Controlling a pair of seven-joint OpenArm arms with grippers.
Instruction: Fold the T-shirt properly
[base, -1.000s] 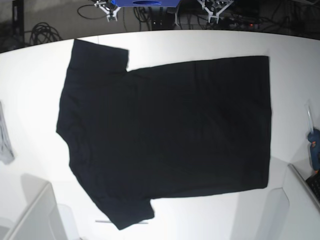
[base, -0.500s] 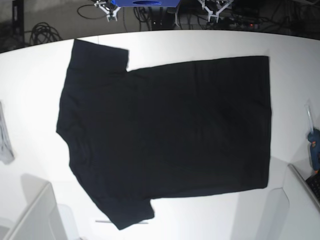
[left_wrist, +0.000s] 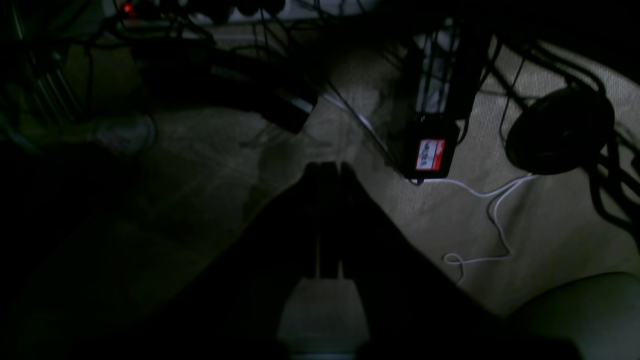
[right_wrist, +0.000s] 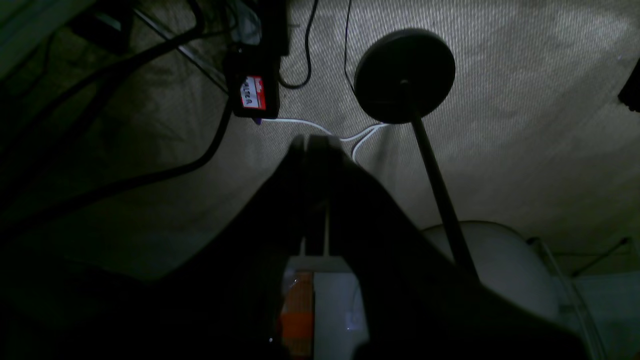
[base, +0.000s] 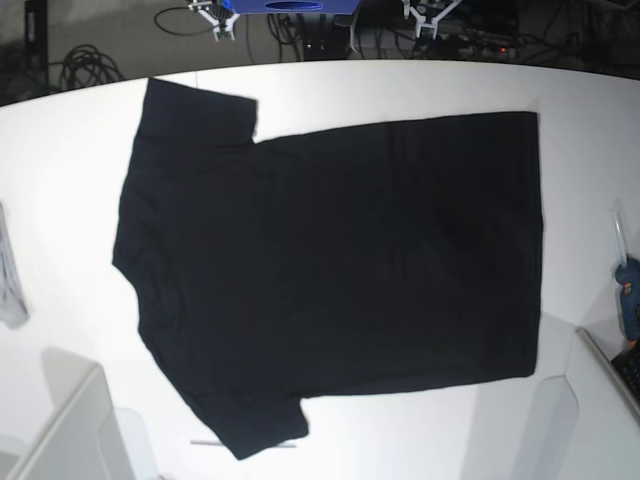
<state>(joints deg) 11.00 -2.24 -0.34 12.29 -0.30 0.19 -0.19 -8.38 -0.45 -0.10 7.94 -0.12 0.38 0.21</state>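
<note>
Both pincers, left (left_wrist: 327, 172) and right (right_wrist: 312, 145), closed, dim.

white bench (base: 70, 200) under bright light, with a small grey cloth (base: 10, 290) hanging at its left edge and a blue object (base: 630, 290) lying at the right edge. beyond the far edge, dark coiled cables (base: 85, 65) on the floor. seen from the wrist views, ribbed beige carpet (right_wrist: 525, 100), a black round base with a pole (right_wrist: 405, 75), a thin white cable (left_wrist: 480, 220), and a black box bearing a red-and-white label (left_wrist: 430, 152).
</note>
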